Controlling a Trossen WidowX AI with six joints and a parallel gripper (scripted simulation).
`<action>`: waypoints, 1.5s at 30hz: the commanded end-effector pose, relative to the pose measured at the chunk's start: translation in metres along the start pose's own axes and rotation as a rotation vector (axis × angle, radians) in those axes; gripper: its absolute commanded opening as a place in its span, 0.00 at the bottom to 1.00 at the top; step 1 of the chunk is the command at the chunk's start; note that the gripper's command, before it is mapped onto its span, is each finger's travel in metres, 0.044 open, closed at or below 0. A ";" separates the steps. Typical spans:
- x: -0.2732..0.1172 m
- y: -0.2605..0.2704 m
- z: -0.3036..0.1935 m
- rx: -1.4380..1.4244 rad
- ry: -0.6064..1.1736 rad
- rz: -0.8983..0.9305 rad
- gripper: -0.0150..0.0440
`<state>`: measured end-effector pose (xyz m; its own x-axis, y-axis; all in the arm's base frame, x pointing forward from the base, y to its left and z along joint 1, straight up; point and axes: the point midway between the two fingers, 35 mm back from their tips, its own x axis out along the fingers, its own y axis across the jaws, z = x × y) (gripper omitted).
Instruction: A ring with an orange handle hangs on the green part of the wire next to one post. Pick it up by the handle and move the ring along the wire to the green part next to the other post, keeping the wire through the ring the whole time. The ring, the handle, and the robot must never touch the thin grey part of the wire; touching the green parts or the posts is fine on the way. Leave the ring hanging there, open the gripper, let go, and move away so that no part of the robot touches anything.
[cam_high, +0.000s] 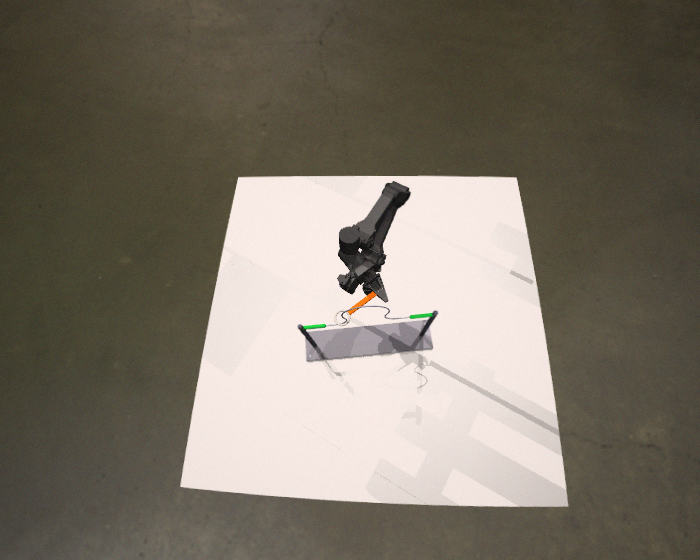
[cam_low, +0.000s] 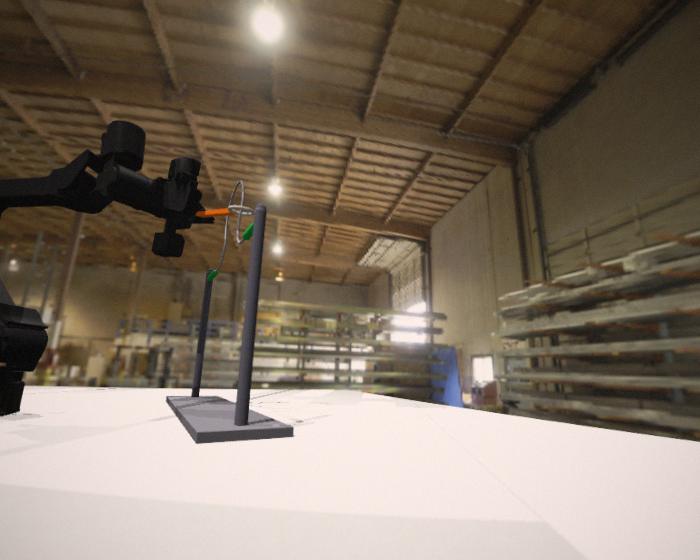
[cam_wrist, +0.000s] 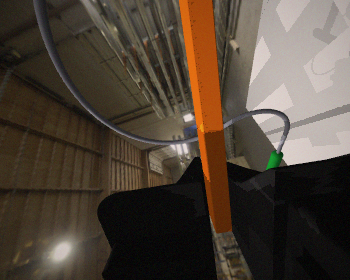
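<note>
- Black gripper (cam_high: 377, 295) (cam_low: 207, 217) (cam_wrist: 201, 161), clamped on the orange handle, on the arm's side of the wire.
- Orange handle (cam_high: 360, 304) (cam_low: 216, 213) (cam_wrist: 205, 75), straight, squared; held between the fingers, its free length leading outward to the ring.
- Pale ring (cam_high: 335, 318) (cam_low: 243, 213), beyond the fingertips at the handle's far end; nearly flat-lying, around the grey wire at a bend. Contact with it cannot be told.
- Grey wire (cam_high: 376, 306) (cam_low: 225, 239) (cam_wrist: 90, 114), thin and curving, ahead of the gripper.
- Nearer green sleeve (cam_high: 315, 327) (cam_low: 248, 231), past the ring from the gripper; ring just beside it, on the grey stretch.
- Farther green sleeve (cam_high: 421, 315) (cam_low: 211, 275), off to the gripper's other side, well apart from the ring.
- Dark posts, two: the ring-side post (cam_high: 309, 337) (cam_low: 251, 327) and the opposite post (cam_high: 427, 329) (cam_low: 201, 338), both upright, beyond the gripper.
- Grey base plate (cam_high: 370, 355) (cam_low: 216, 434), lower than the gripper, bearing both posts.
</note>
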<state>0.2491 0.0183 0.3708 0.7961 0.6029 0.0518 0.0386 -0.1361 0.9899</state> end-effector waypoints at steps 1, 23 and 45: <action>0.000 0.003 -0.002 -0.036 0.005 -0.011 0.00; 0.000 -0.002 -0.001 -0.153 0.001 -0.092 0.00; -0.001 -0.009 0.000 -0.289 -0.007 -0.186 0.00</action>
<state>0.2480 0.0196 0.3590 0.7921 0.5987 -0.1190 0.0217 0.1671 0.9857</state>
